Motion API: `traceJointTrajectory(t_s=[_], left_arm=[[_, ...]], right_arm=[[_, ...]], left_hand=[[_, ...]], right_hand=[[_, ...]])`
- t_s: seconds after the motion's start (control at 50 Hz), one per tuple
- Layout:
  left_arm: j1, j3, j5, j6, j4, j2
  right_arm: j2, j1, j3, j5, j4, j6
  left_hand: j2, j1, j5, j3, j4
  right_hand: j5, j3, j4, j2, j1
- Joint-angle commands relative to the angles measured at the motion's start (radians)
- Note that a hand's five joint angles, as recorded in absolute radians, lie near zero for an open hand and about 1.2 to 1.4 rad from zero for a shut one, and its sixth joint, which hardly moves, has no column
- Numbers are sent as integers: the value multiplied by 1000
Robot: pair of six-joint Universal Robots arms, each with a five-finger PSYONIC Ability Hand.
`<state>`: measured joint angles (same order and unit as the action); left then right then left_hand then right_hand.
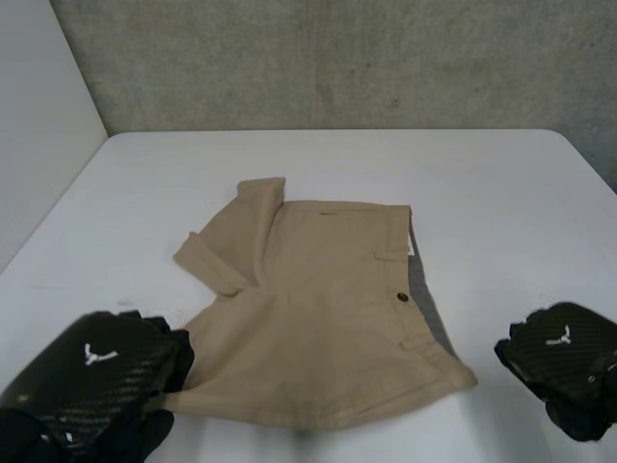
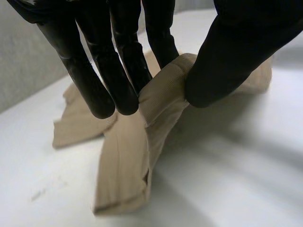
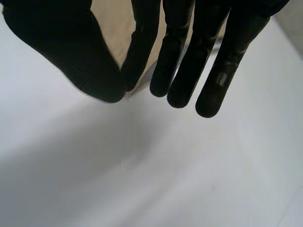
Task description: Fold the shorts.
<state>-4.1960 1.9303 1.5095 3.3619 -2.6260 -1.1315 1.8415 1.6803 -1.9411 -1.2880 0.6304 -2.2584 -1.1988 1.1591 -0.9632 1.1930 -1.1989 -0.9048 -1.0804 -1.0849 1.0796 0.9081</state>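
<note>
Shorts appear unfolded on tabletop; all folds remain. Left hand fingers pinch a corner; right hand fingers straight, empty.

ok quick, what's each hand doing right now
Left hand: shut, pinching a corner of the shorts.
Right hand: nearly shut, fingers straight, holding nothing, off to the side of the shorts.

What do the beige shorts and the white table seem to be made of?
Beige shorts: probably woven cotton twill, matt; the cloth folds and creases softly. White table: smooth hard surface with a faint sheen, perhaps laminate or painted board.
</note>
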Motion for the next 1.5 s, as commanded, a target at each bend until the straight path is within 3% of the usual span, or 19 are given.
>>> traceJointTrajectory(t_s=[0.02, 0.1, 0.2, 0.36, 0.46, 0.58, 0.74, 0.82, 0.84, 0.86, 0.88, 1.0, 1.06, 1.16, 1.32, 1.5], left_arm=[[-153, -11, -66, -4, -75, -23], [-171, -25, -84, -18, -187, -120], [-164, -66, -77, -54, -246, -188], [-167, -119, -75, -99, -250, -284], [-164, -122, -75, -98, -256, -292], [-167, -134, -74, -98, -275, -304], [-176, -149, -74, -96, -276, -304], [-177, -151, -74, -94, -276, -304], [-177, -152, -74, -96, -276, -306], [-177, -151, -74, -94, -276, -306], [-177, -149, -74, -96, -275, -306], [-177, -126, -72, -94, -272, -300], [-174, -111, -74, -94, -269, -287], [-164, -85, -77, -94, -253, -274], [-156, -22, -84, -88, -175, -212], [-128, 3, -87, -87, -166, -191]], right_arm=[[2, -57, -44, 262, -180, -213], [-57, -50, -88, 266, -319, -430], [-149, -30, -133, 256, -428, -576], [-182, -22, -199, 243, -557, -583], [-275, 28, -199, 199, -649, -583], [-367, 91, -174, 133, -666, -579], [-421, 137, -167, 119, -684, -578], [-423, 139, -167, 119, -724, -578], [-423, 138, -167, 118, -736, -578], [-423, 130, -167, 113, -762, -578], [-421, 127, -167, 107, -776, -578], [-349, 116, -154, 29, -801, -567], [-253, 116, -145, 9, -758, -514], [-89, 95, -101, 12, -440, -284], [7, -68, -56, 16, -11, 43], [18, -120, -42, 52, 75, 117]], left_hand=[[-197, 237, -259, 203, -197], [-197, 237, -259, 203, -197], [-197, 237, -259, 203, -197], [-197, 237, -259, 203, -197], [-197, 237, -259, 203, -197], [-197, 237, -259, 203, -197], [-197, 237, -259, 203, -197], [-197, 237, -259, 203, -197], [-197, 237, -259, 203, -197], [-197, 237, -259, 203, -197], [-197, 237, -259, 203, -197], [-197, 237, -259, 203, -197], [-197, 237, -259, 203, -197], [-197, 237, -259, 203, -197], [-197, 237, -259, 203, -197], [-197, 237, -259, 203, -197]], right_hand=[[369, 370, 374, -369, -197], [501, 502, 507, -501, -330], [660, 661, 665, -660, -488], [639, 640, 645, -639, -468], [613, 614, 618, -613, -442], [586, 587, 592, -587, -415], [580, 581, 586, -581, -409], [314, 315, 320, -315, -143], [177, 178, 182, -177, -5], [-197, -196, -191, 197, 368], [-316, -315, -310, 315, 487], [-317, -316, -311, 317, 488], [-317, -316, -311, 317, 488], [-317, -316, -311, 317, 488], [-317, -316, -311, 317, 488], [-317, -316, -311, 317, 488]])
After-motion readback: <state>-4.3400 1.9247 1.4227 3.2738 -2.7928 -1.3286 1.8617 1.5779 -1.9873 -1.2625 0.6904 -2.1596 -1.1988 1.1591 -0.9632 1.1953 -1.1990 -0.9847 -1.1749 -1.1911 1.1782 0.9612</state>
